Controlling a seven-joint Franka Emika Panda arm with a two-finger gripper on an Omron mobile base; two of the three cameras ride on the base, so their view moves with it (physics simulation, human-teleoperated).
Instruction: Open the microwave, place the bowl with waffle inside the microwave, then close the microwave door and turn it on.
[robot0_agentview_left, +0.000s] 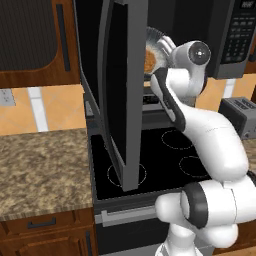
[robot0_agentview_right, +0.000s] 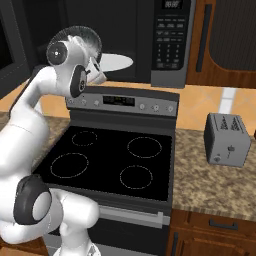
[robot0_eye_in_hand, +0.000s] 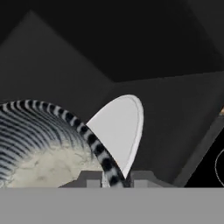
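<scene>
The microwave (robot0_agentview_right: 170, 45) hangs above the stove, and the microwave door (robot0_agentview_left: 122, 95) is swung wide open to the left. Inside lies its white turntable (robot0_eye_in_hand: 120, 127). My gripper (robot0_eye_in_hand: 113, 179) is shut on the rim of the streaked blue-grey bowl (robot0_eye_in_hand: 39, 131), with one fingertip on each side of the rim. The bowl (robot0_agentview_left: 156, 42) is held tilted at the mouth of the microwave, just in front of the turntable (robot0_agentview_right: 117, 61). The golden-brown waffle (robot0_agentview_left: 150, 60) shows inside it. From the right base view the bowl (robot0_agentview_right: 82, 34) peeks out above the wrist.
The black stove top (robot0_agentview_right: 115, 160) lies directly below the microwave. A small grey toaster (robot0_agentview_right: 227, 140) stands on the granite counter to the right. More counter (robot0_agentview_left: 40, 165) stretches left of the stove. The open door juts out over the stove's left side.
</scene>
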